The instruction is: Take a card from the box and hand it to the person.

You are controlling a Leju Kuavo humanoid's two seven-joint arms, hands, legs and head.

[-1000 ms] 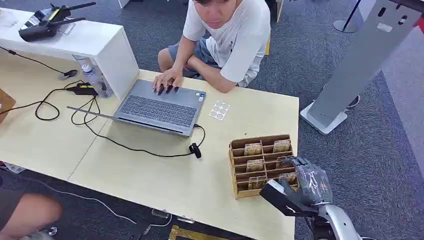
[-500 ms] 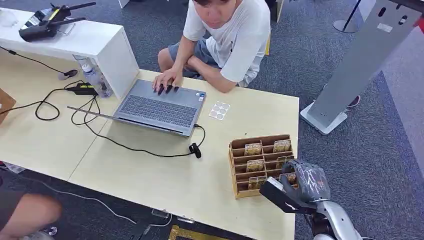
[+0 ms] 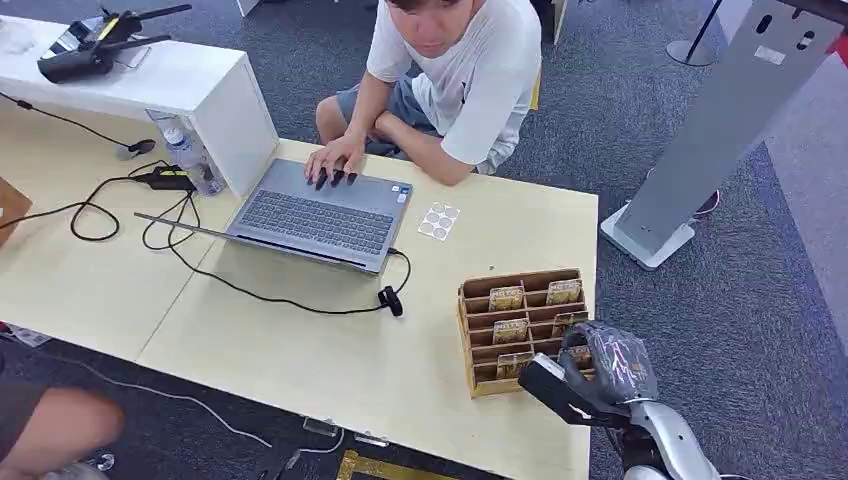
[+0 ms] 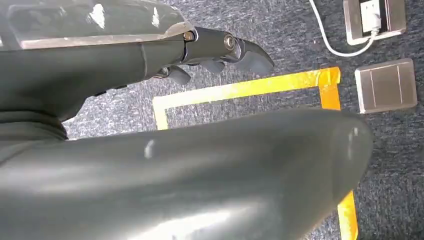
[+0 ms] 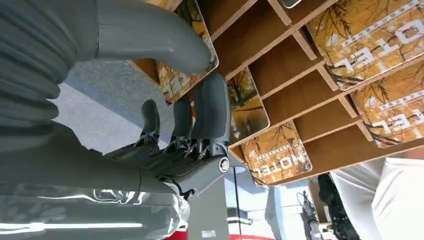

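Our right hand (image 3: 600,372) sits at the near right corner of the wooden card box (image 3: 522,327), thumb and fingers straddling a motel card (image 5: 182,75), not clearly pinching. We should close squarely, then lift straight out.

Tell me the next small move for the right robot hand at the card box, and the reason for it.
Probably close the thumb and fingers on the nearest card and lift it from its slot. The right robot hand is at the right near corner of the box; the wrist view shows the thumb on one side of that card, the fingers on the other, not yet clearly pinching.
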